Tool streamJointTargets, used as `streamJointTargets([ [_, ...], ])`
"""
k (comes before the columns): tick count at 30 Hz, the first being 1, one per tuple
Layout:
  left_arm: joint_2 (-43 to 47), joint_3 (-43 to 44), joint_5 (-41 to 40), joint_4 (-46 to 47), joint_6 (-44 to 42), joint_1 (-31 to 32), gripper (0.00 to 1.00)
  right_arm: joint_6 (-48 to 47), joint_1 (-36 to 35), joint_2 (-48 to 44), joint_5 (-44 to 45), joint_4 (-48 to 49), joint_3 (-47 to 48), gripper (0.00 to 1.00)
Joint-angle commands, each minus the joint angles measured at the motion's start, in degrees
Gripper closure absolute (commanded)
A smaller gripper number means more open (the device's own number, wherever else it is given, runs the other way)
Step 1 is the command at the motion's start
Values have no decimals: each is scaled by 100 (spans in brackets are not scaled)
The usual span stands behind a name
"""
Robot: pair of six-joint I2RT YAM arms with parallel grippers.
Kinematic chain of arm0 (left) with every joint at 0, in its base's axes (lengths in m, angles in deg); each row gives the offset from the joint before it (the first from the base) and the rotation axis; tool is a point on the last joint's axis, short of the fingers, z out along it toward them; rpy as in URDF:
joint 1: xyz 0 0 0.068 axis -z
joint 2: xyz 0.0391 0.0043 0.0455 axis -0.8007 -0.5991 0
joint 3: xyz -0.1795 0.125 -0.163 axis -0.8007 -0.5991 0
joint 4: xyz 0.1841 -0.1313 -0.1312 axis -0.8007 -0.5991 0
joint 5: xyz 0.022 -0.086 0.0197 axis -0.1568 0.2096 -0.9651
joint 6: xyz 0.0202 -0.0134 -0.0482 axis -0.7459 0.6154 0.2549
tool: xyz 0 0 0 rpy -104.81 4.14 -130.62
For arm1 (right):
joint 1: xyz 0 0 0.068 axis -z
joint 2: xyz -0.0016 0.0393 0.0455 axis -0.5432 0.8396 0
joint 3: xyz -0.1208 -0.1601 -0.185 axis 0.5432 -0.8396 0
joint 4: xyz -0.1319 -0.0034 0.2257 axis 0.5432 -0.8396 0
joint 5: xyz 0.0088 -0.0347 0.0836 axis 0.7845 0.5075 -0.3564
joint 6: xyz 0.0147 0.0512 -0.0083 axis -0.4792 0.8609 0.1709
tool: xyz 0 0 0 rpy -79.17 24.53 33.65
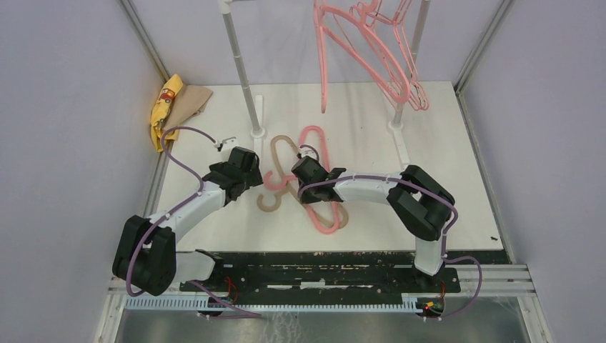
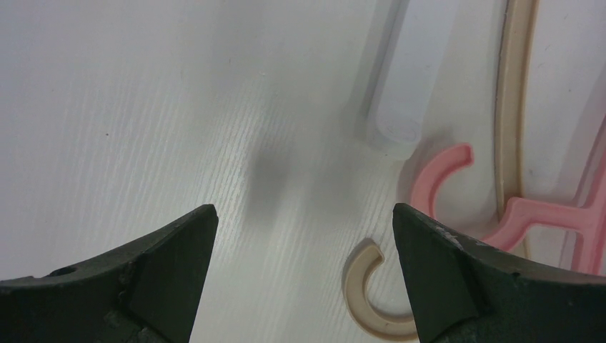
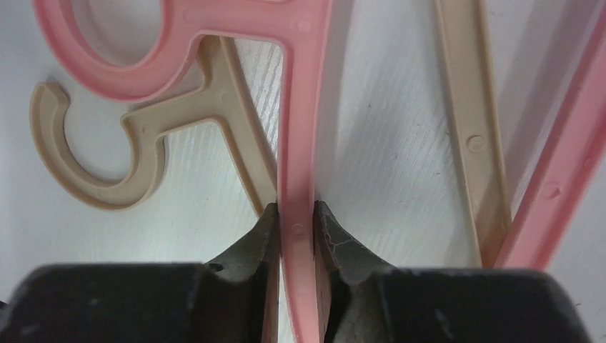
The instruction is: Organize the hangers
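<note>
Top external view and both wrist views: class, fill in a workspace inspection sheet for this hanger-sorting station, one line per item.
Surface: white table, no spills seen.
Job's things: pink hanger lies across a tan hanger on the table; hanging pink hangers are on the rack.
Clutter: yellow-and-tan cloth bunched at the far left corner.
Grippers: left gripper open over bare table beside the hooks; right gripper shut on the pink hanger's bar.
Cables: purple cables loop along both arms, clear of the hangers.
Surroundings: white rack poles, plain walls.
</note>
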Motion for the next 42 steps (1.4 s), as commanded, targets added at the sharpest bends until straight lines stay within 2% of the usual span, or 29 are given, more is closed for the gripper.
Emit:
streamJointTargets([
  [1, 214, -19, -41, 188, 280, -13, 1, 23, -35, -287, 283, 80, -209, 84],
  [8, 441, -23, -202, 126, 425, -17, 1, 6, -36, -1483, 587, -70, -505, 99],
  [13, 792, -212, -252, 221, 604, -15, 1, 32, -36, -2301, 738, -170, -549, 99],
  [18, 883, -339, -260, 194, 792, -17, 1, 257, 58, -2625, 112, -137, -31, 99],
  [23, 1169, -581, -275, 315, 921, -16, 1, 902, 278, -2387, -1193, 268, 548, 99],
  [25, 1244, -589, -282, 299, 927, -13, 1, 991, 273, -2241, -1449, 315, 824, 99],
  [30, 1341, -517, -334, 271, 885, -16, 1, 1162, 271, -2116, -1525, 548, 1392, 99],
  [42, 1518, -440, -407, 218, 901, -19, 1, 886, 353, -880, -1994, 110, 4345, 97],
])
